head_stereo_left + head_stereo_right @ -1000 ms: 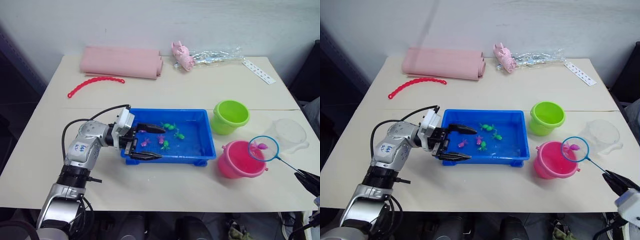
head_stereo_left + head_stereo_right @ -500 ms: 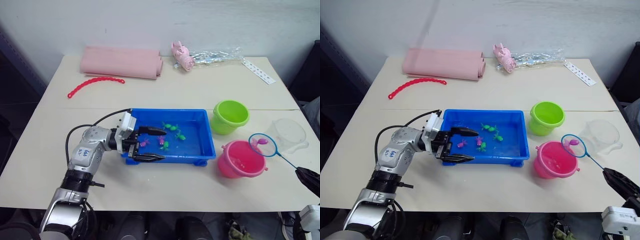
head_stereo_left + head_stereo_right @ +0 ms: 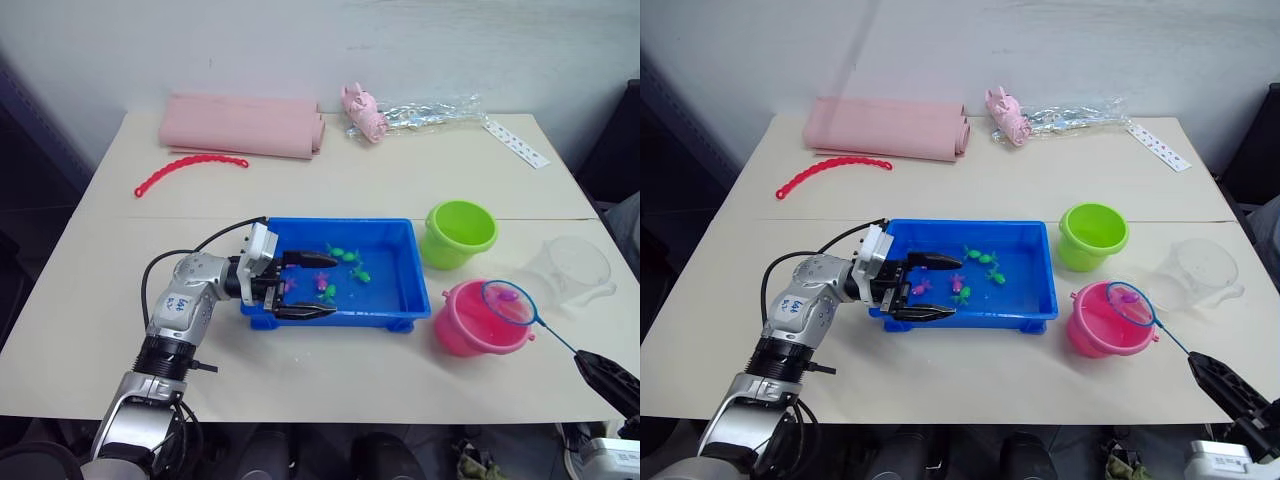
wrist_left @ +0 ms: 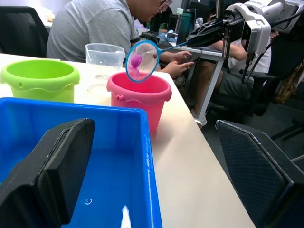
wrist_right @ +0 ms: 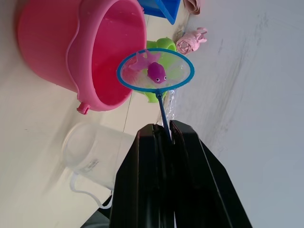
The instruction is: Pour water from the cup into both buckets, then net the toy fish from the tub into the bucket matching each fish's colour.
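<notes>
The blue tub (image 3: 372,318) sits mid-table with several green and magenta toy fish (image 3: 345,256) in shallow water. My left gripper (image 3: 335,286) is open above the tub's left end, pointing sideways with both fingers reaching in over the water. To the right stand the green bucket (image 3: 460,232) and, nearer, the pink bucket (image 3: 470,325). The clear cup (image 3: 575,270) stands upright beyond them. My right gripper (image 5: 164,124) is shut on the net's stick. The net hoop (image 3: 506,302) hovers over the pink bucket's right rim with a magenta fish (image 5: 156,72) in it.
At the table's far edge lie a folded pink cloth (image 3: 240,125), a red beaded chain (image 3: 190,170), a pink pig toy (image 3: 365,110), a clear wrapper (image 3: 430,108) and a white strip (image 3: 515,142). People (image 4: 95,28) sit beyond the right table edge.
The net with the magenta fish has moved left and a little down, over the pink bucket. My left gripper has slid slightly right along the tub.
</notes>
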Controlling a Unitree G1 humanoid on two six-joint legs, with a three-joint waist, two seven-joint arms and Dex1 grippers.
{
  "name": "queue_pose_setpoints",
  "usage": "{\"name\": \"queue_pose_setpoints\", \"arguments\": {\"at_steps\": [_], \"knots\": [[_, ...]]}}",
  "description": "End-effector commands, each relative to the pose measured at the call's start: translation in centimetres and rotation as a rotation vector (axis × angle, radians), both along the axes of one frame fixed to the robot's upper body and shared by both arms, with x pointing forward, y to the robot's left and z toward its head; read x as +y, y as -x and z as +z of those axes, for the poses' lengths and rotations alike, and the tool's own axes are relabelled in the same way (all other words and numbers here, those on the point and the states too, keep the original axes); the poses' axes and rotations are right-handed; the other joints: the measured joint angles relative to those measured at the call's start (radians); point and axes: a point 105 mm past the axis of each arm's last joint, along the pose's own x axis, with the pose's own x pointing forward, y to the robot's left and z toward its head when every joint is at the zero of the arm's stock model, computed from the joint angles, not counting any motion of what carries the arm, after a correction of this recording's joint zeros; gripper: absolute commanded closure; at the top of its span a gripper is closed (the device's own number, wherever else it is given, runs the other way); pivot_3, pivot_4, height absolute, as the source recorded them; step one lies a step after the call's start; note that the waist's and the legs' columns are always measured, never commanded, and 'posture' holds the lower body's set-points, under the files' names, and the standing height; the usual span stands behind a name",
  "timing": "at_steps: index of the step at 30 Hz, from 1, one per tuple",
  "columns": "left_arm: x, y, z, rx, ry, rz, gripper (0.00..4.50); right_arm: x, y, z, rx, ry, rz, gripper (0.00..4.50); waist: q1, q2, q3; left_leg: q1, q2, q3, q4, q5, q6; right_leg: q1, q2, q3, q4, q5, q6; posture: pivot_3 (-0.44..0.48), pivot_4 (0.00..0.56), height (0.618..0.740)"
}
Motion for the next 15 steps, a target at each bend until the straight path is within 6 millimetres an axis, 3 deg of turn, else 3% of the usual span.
{"name": "queue_pose_setpoints", "arguments": {"at_steps": [1,4,7,13,15], "knots": [[-0.2,0.0,0.8,-0.043,0.006,-0.011,0.03,0.2,-0.2,0.7,-0.048,-0.004,-0.021,4.5,0.0,0.0,0.0,0.0,0.0,0.0,0.0,0.0,0.0,0.0,0.0,0.0,0.0,0.0,0.0,0.0,0.15,0.74],[-0.3,0.1,0.8,-0.051,0.002,-0.02,0.03,1.0,-0.4,-0.4,0.0,-0.026,0.008,4.5,0.0,0.0,0.0,0.003,0.0,0.0,0.0,0.0,0.0,0.003,0.0,0.0,0.0,0.0,0.0,0.0,0.15,0.74],[-0.4,0.2,1.2,-0.054,0.01,-0.022,0.03,-0.1,-0.3,0.6,-0.055,0.0,-0.065,4.5,0.0,0.0,0.0,0.01,0.0,0.0,-0.004,-0.001,-0.001,0.01,0.0,0.0,-0.005,-0.001,-0.001,0.0,0.15,0.74],[-0.6,0.4,1.1,-0.049,0.011,-0.036,0.03,-0.2,-0.2,-0.7,0.004,-0.015,-0.061,4.5,0.0,0.0,0.0,0.01,0.0,0.0,-0.006,0.0,-0.001,0.01,0.0,0.001,-0.005,-0.001,-0.001,0.0,0.15,0.74],[-0.6,0.3,1.3,-0.051,0.02,-0.029,0.03,-0.5,-0.2,0.0,-0.033,-0.006,-0.089,4.5,-0.001,0.0,0.0,0.01,0.0,0.001,-0.006,0.0,-0.001,0.01,0.0,0.001,-0.005,-0.001,-0.001,0.0,0.15,0.74]]}}
